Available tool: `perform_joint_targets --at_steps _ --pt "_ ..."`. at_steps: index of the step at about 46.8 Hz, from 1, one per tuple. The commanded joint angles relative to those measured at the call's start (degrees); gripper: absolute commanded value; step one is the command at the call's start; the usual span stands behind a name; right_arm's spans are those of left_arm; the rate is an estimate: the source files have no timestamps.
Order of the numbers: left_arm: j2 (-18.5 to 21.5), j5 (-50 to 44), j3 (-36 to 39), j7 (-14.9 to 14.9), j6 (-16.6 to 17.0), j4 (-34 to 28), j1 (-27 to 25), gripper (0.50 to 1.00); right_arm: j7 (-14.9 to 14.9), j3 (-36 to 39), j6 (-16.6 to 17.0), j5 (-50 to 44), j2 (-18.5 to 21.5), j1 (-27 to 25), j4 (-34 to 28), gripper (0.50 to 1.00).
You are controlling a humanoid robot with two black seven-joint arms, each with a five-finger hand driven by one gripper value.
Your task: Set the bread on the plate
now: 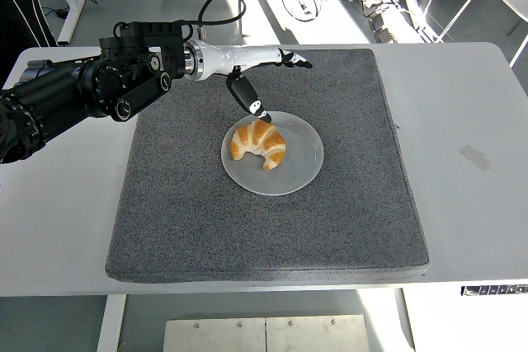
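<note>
Fingers (290,58) of the left hand (262,68) stretch out flat and apart, holding nothing, with the thumb (246,95) hanging down toward the plate (304,172). That hand hovers over the gray mat (181,204), just beyond the plate's far rim, clear of the bread (258,142). Bread lies on the plate, left of its middle. Mat covers much of the white table (470,121).
</note>
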Motion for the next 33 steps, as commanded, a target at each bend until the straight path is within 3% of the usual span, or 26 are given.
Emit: perform_joint_targets --at_steps 1,9,19,27,33 --pt "0.0 -1.5 -0.9 0.1 0.0 0.1 -2.2 0.98 0.0 0.1 -0.1 0.0 0.0 0.0 -0.1 1.0" --pt "0.0 -5.9 -1.1 0.3 0.1 1.0 -5.7 0.98 0.0 0.1 -0.1 0.0 0.0 0.1 -0.1 1.0" --pt "0.0 -12.3 -1.3 0.7 0.0 7.0 -5.7 0.98 0.0 -0.2 -0.2 0.0 0.0 0.2 -0.1 1.0" --pt "0.0 -19.5 -2.7 7.1 0.0 12.4 -4.2 0.983 0.0 -0.4 -0.2 0.0 0.0 0.2 -0.1 1.0" --pt "0.0 -24.2 -5.1 10.1 0.1 17.8 -3.0 0.984 0.0 -0.1 -0.2 0.0 0.0 0.2 -0.2 1.0"
